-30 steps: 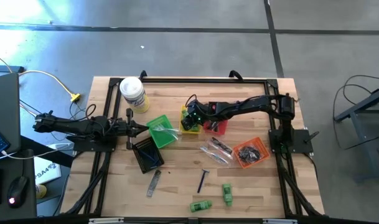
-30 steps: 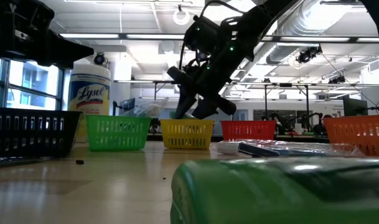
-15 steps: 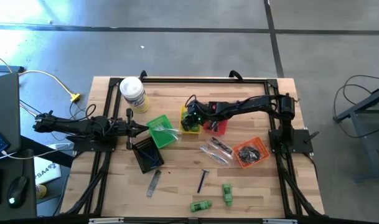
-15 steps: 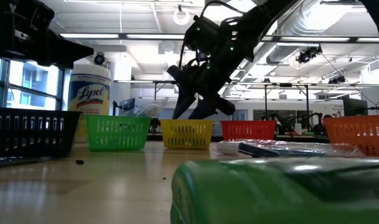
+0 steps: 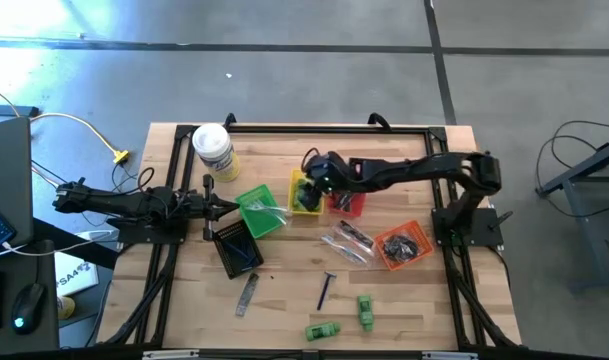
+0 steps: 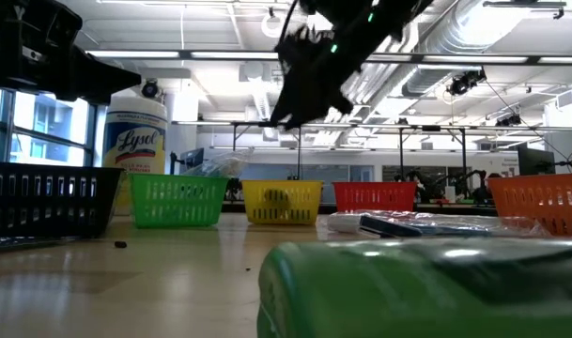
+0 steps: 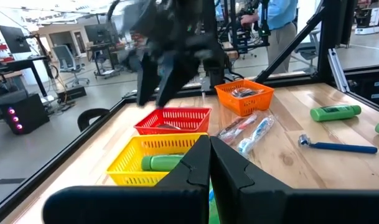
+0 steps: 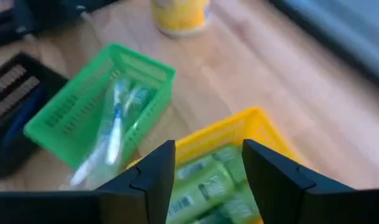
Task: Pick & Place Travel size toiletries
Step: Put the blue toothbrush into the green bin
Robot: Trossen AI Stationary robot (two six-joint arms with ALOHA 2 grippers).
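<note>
The right gripper (image 8: 208, 180) hangs above the yellow basket (image 5: 304, 194), its two dark fingers (image 8: 153, 177) spread apart with nothing between them and touching nothing. Directly below the gap lie green mini bottles (image 8: 205, 186) inside that basket; in the left wrist view one such bottle (image 7: 161, 163) rests on the basket floor. Beside the gripper, toward the left arm, the green basket (image 8: 96, 118) holds clear-wrapped sticks with blue and white in them (image 8: 117, 124), probably toothbrushes, though the view is soft. On the gripper's other side stands the red basket (image 5: 349, 203), and farther toward the right arm's base the orange basket (image 5: 402, 245).

Well away from the gripper, near the table's front edge, two more green bottles (image 5: 324, 329) and (image 5: 365, 310) and a dark blue razor (image 5: 325, 291) lie loose on the wood.

The left gripper (image 7: 209, 163) waits clenched, empty, just beside the green basket's far side.
</note>
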